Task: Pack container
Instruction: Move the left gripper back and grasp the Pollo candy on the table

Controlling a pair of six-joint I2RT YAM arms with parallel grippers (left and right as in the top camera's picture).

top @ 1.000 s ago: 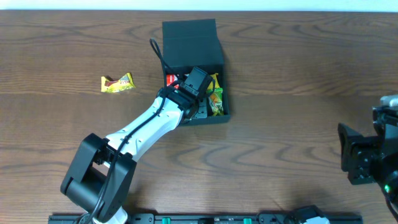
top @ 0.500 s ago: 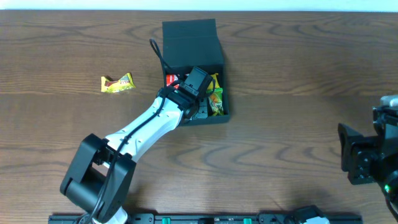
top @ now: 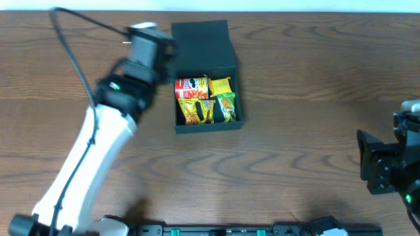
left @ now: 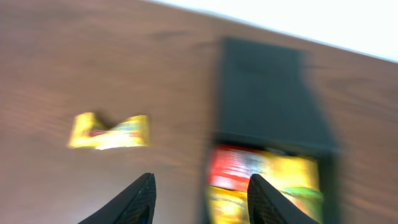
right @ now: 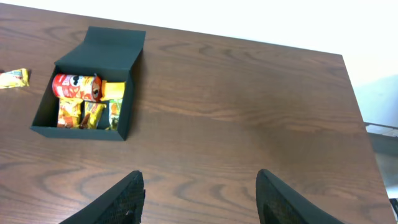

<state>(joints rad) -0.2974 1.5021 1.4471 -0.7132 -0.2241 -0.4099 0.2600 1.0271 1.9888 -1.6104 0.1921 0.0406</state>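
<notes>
The dark teal container (top: 207, 126) stands open at the back middle of the table, its lid (top: 202, 42) folded back. Inside lie a red can (top: 191, 86) and several yellow and green snack packets (top: 220, 105). My left gripper (left: 199, 202) is open and empty, raised high over the table just left of the container (left: 264, 99), and the view is blurred. A loose yellow packet (left: 111, 132) lies on the wood left of the container; in the overhead view my left arm (top: 118, 92) hides it. My right gripper (right: 202, 199) is open and empty, far to the right.
The right arm's base (top: 387, 164) sits at the table's front edge. In the right wrist view the container (right: 78, 132) is at the far left and the loose packet (right: 13, 78) at the frame's edge. Bare wood lies between the box and the right arm.
My left gripper has opened, lifted out of the container and swung up and left. The packets stay in the box. The right arm has not moved.
</notes>
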